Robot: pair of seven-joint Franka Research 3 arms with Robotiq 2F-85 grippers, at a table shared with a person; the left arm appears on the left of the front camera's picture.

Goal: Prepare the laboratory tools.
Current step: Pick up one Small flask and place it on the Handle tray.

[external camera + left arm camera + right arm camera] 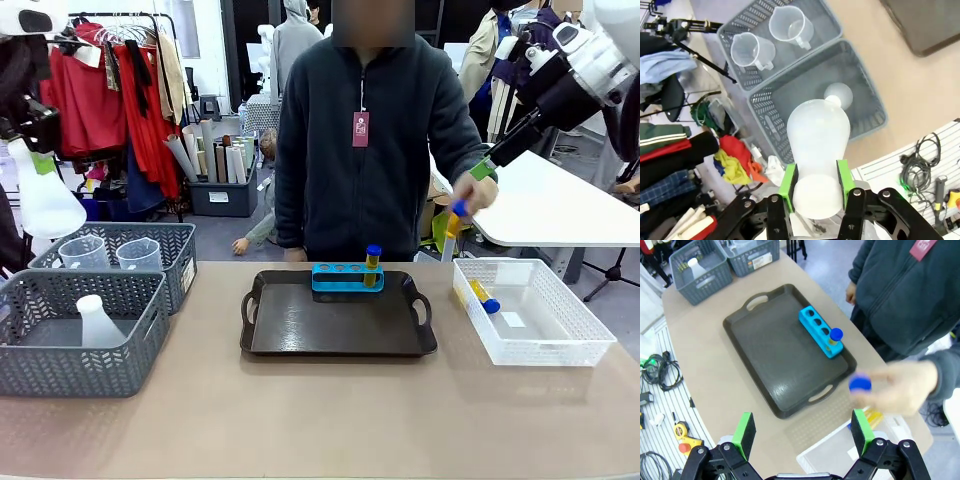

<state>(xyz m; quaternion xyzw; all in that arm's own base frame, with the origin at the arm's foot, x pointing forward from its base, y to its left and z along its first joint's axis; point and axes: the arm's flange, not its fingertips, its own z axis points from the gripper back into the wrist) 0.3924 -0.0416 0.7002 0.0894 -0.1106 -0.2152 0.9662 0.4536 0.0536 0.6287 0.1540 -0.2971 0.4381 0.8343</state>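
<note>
The left gripper [816, 181] clasped the conical flask [817, 132], high over the grey basket [867, 102], well left of the tray [338, 325]. Right of the tray, the right gripper [802, 426] gaped empty near the person's hand [480, 192] holding a tube [452, 222]. Flask transfer seemed in hand; next, carry it trayward, upright.

Far left, the left gripper [38, 160] holds a white flask [52, 208] in the air; below it the near grey basket [60, 370] has a second flask [98, 322], the far grey basket [175, 245] two clear beakers [85, 251]; a dark tray [330, 330] in the middle carries a blue rack [340, 279] with one capped tube [373, 262]; right, a person's hand [478, 193] holds another tube [453, 222] just below the right gripper [484, 168], by a white bin [560, 345] where a third tube [484, 296] lies.
</note>
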